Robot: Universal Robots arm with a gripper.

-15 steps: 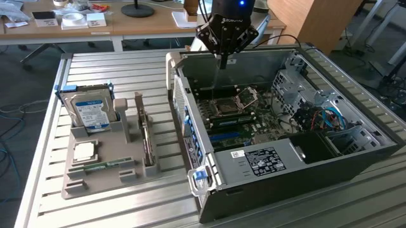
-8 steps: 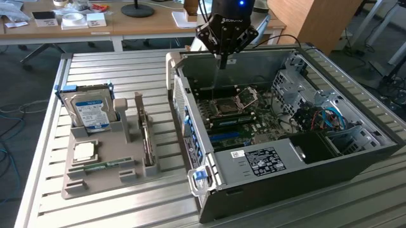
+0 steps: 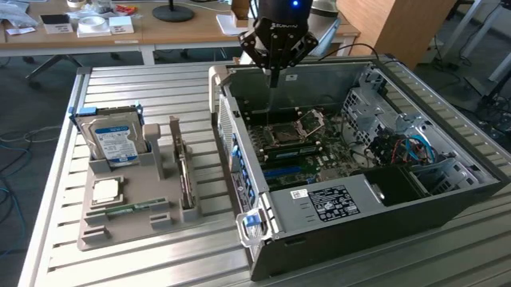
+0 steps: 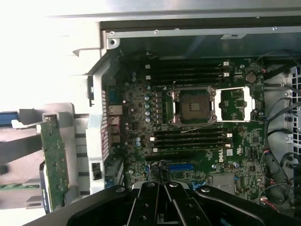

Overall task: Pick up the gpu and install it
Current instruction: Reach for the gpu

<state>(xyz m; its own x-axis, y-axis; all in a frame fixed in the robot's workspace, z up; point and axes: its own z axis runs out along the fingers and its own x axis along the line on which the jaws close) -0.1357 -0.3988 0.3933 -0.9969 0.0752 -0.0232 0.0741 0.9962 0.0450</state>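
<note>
The gpu (image 3: 186, 179) stands on edge in a slot of the grey holder tray (image 3: 128, 230), on the exterior view's left of the open computer case (image 3: 343, 206). In the wrist view the gpu (image 4: 54, 160) shows as a green board beside the case's rear wall. My gripper (image 3: 274, 78) hangs above the far end of the case, over the motherboard (image 3: 307, 152), well apart from the gpu. Its fingers (image 4: 155, 197) are shut together with nothing between them. A blue expansion slot (image 4: 181, 166) lies on the motherboard (image 4: 197, 141) just beyond the fingertips.
The tray also holds a silver hard drive (image 3: 112, 137) with a blue-white label, a processor chip (image 3: 106, 190) and a green memory stick (image 3: 128, 209). Drive cages and cables (image 3: 407, 149) fill the case's right side. A desk with clutter (image 3: 104, 27) stands behind the slatted table (image 3: 143, 263).
</note>
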